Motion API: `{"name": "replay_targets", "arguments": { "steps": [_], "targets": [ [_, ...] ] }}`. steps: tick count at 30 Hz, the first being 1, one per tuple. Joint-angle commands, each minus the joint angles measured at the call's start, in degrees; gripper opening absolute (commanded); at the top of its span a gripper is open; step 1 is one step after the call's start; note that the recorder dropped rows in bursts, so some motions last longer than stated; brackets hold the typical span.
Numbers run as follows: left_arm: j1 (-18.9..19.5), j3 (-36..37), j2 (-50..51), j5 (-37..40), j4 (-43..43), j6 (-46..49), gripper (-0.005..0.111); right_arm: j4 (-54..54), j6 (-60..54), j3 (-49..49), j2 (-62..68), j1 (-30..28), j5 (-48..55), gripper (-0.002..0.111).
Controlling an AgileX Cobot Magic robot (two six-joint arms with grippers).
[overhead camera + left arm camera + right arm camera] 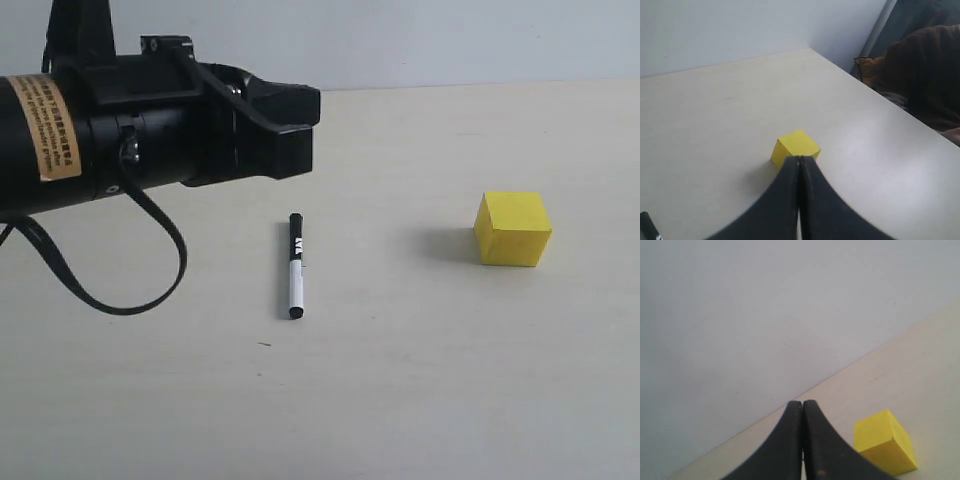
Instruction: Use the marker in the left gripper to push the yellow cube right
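The pale tabletop (420,400) carries both task items. The left tool (800,167) hangs above the left part of the tabletop, its jaws pressed together with nothing between them. The right tool (802,410) is likewise closed and empty. The yellow cube (512,228) sits on the right side, well apart from the marker (296,266), which lies flat near the centre, held by neither tool.

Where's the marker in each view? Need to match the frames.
Exterior: marker lies near the middle, left of the yellow cube.
Left wrist: only the marker's black end shows, cut off at a frame corner, nearer the camera than the cube.
Right wrist: not in view.
Shared landmark: the yellow cube, seen in all three.
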Motion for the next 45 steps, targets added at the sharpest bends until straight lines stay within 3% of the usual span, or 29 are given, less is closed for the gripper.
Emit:
{"name": "replay_targets", "arguments": {
  "steps": [1, 6, 7, 10, 11, 13, 19, 25, 30, 35, 45],
  "targets": [
    [-0.2, 0.9, -0.9, -1.1, 0.2, -0.4, 0.000, -0.3, -0.5, 0.3, -0.4, -0.3, -0.2, 0.000],
    [-0.5, 1.0, -1.6, 1.3, 1.8, -1.2, 0.000, -0.3, -0.5, 0.3, -0.4, -0.3, -0.2, 0.000],
    [-1.0, 1.0, -2.1, 5.8, 1.8, -3.8, 0.000, -0.3, -0.5, 0.3, -0.4, -0.3, -0.2, 0.000],
    [-3.0, 1.4, -5.3, 34.6, -0.5, -12.6, 0.000, -0.3, -0.5, 0.3, -0.4, -0.3, -0.2, 0.000],
    [-3.0, 2.6, -7.4, 38.3, -1.4, -12.1, 0.000, -0.3, -0.5, 0.3, -0.4, -0.3, -0.2, 0.000],
    [-0.8, 9.8, -16.8, 35.5, -2.4, -10.9, 0.000, -0.3, -0.5, 0.3, -0.4, -0.3, -0.2, 0.000],
    [16.1, 31.6, -43.1, 8.4, -1.6, -10.7, 0.000, -0.3, -0.5, 0.3, -0.4, -0.3, -0.2, 0.000],
    [30.2, 42.8, -57.6, -3.4, -1.2, -11.2, 0.000, -0.3, -0.5, 0.3, -0.4, -0.3, -0.2, 0.000],
    [37.5, 42.8, -66.7, 7.1, 3.5, -11.4, 0.000, -0.3, -0.5, 0.3, -0.4, -0.3, -0.2, 0.000],
    [39.5, 42.8, -74.0, 21.3, 4.1, -11.2, 0.000, -0.3, -0.5, 0.3, -0.4, -0.3, -0.2, 0.000],
    [39.7, 42.8, -72.2, 22.2, 4.6, -11.2, 0.000, -0.3, -0.5, 0.3, -0.4, -0.3, -0.2, 0.000]
  ]
}}
